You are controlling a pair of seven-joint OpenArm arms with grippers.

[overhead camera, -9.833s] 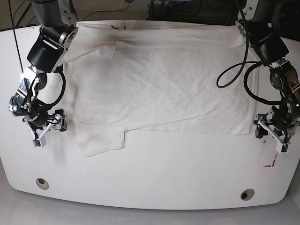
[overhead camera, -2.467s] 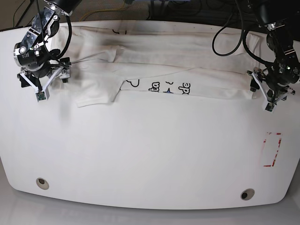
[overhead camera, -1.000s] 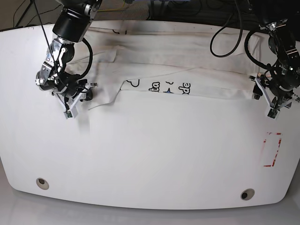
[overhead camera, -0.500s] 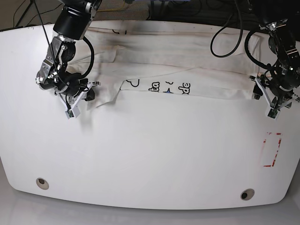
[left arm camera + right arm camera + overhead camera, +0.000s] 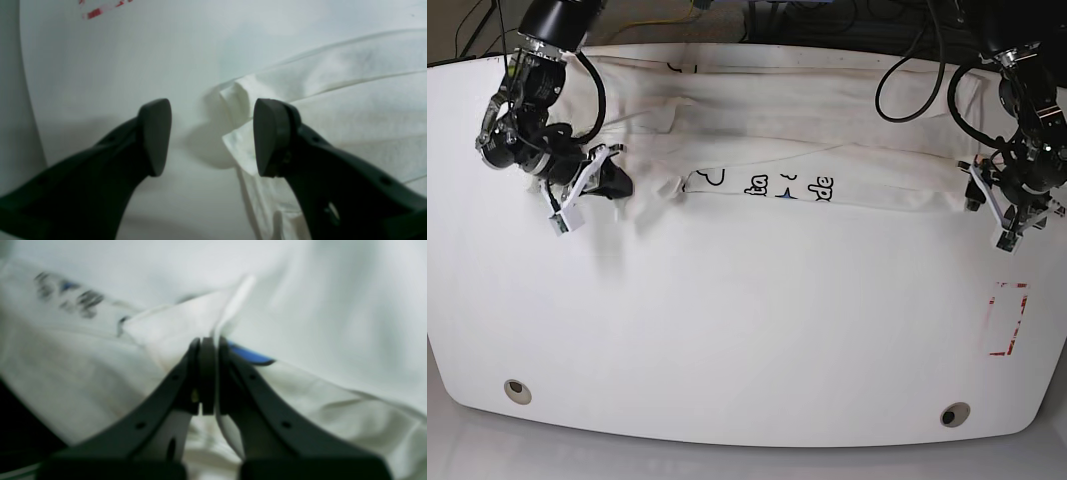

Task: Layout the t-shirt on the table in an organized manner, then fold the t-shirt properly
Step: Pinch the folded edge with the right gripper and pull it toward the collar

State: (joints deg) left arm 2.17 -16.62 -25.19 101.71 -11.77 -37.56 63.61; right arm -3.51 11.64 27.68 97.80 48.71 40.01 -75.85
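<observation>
Fold step in hand. Right end effector (image 5: 208,380) clamped on a sleeve edge of the t-shirt (image 5: 827,130), which lies half-folded along the worktop (image 5: 747,330) far side. Left end effector (image 5: 211,136) gaping, hem corner just beside one pad. Next, likely: carry the sleeve inward over the body.

A: How much of the print on the t-shirt (image 5: 827,140) can you read?
B: Only a strip; the fold hides the rest. The right wrist view is blurred, its lettering smeared.
A: And the red dashed mark (image 5: 96,11)?
B: The left wrist picture's top edge cuts it off.
</observation>
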